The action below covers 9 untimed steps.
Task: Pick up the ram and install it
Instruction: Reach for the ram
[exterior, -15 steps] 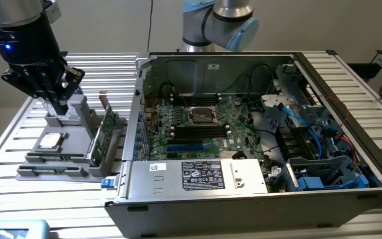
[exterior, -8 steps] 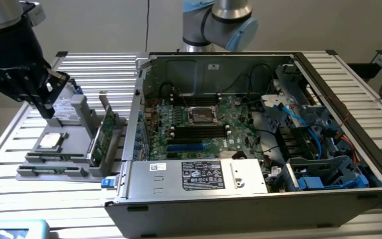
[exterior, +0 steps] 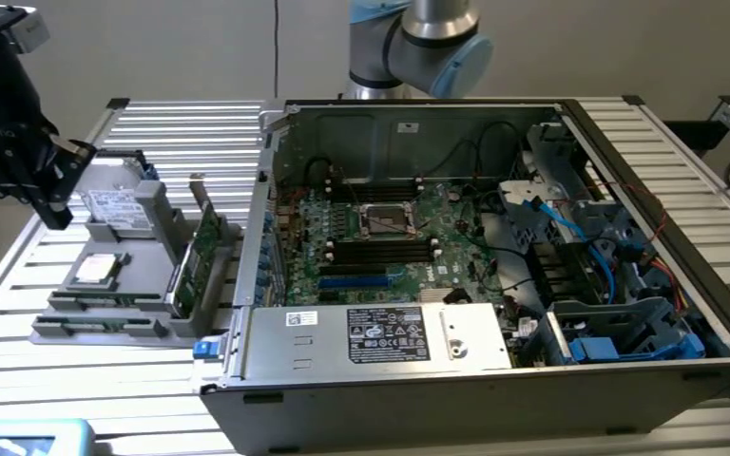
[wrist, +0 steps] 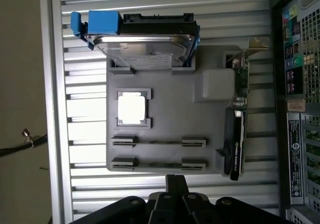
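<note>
My gripper (exterior: 54, 214) hangs above the near end of the grey parts tray (exterior: 149, 328), at the exterior view's left. Its fingers (wrist: 176, 181) are shut, with nothing between them. In the wrist view the tray (wrist: 170, 114) lies straight below. It has two long narrow holders, each with a thin dark strip edge-on that looks like the ram (wrist: 159, 142); I cannot tell for sure. The open computer case (exterior: 467, 380) lies at the exterior view's right. Its motherboard (exterior: 397, 237) faces up and shows long black memory slots (exterior: 380, 249).
The tray also carries a hard drive (wrist: 145, 44), a square processor (wrist: 132, 109) and an upright green expansion card (exterior: 201, 256). Blue cables and drive cages (exterior: 619, 323) crowd the case's right side. The slatted metal table (exterior: 149, 123) runs on beyond the tray.
</note>
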### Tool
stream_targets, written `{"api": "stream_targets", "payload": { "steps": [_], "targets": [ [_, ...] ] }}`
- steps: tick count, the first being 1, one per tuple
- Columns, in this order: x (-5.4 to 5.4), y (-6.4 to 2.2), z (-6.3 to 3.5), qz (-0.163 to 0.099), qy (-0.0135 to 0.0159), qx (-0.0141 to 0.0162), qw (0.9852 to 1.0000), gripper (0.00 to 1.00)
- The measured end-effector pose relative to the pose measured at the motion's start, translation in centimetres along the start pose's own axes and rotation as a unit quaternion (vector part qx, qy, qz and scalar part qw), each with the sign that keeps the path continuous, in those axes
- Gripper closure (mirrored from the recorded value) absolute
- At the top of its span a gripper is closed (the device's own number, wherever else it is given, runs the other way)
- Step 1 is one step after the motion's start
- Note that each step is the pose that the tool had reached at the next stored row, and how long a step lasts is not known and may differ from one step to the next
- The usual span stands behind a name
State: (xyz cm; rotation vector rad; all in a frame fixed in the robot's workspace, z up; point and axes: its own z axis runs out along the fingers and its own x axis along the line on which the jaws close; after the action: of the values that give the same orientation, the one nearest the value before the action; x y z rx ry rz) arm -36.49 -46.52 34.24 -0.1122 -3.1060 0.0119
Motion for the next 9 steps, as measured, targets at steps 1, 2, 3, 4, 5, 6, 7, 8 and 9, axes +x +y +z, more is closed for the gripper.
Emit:
{"api": "stream_targets", "payload": {
  "steps": [1,2,3,4,5,6,7,8,9],
  "targets": [
    [0.33,-0.03,0.02,0.000,0.0000,0.0000,1.0000,0.89],
    [0.64,-0.05,0.04,0.000,0.0000,0.0000,1.0000,0.89],
    [0.95,-0.07,0.06,0.000,0.0000,0.0000,1.0000,0.89],
    [1.19,-0.09,0.08,0.000,0.0000,0.0000,1.0000,0.89],
    [1.28,-0.09,0.10,0.000,0.0000,0.0000,1.0000,0.89],
    [1.28,-0.10,0.09,0.000,0.0000,0.0000,1.0000,0.89],
    [1.29,-0.10,0.09,0.000,0.0000,0.0000,1.0000,0.89],
    [1.28,-0.09,0.09,0.000,0.0000,0.0000,1.0000,0.89],
    [1.29,-0.09,0.09,0.000,0.0000,0.0000,1.0000,0.89]
  ]
}}
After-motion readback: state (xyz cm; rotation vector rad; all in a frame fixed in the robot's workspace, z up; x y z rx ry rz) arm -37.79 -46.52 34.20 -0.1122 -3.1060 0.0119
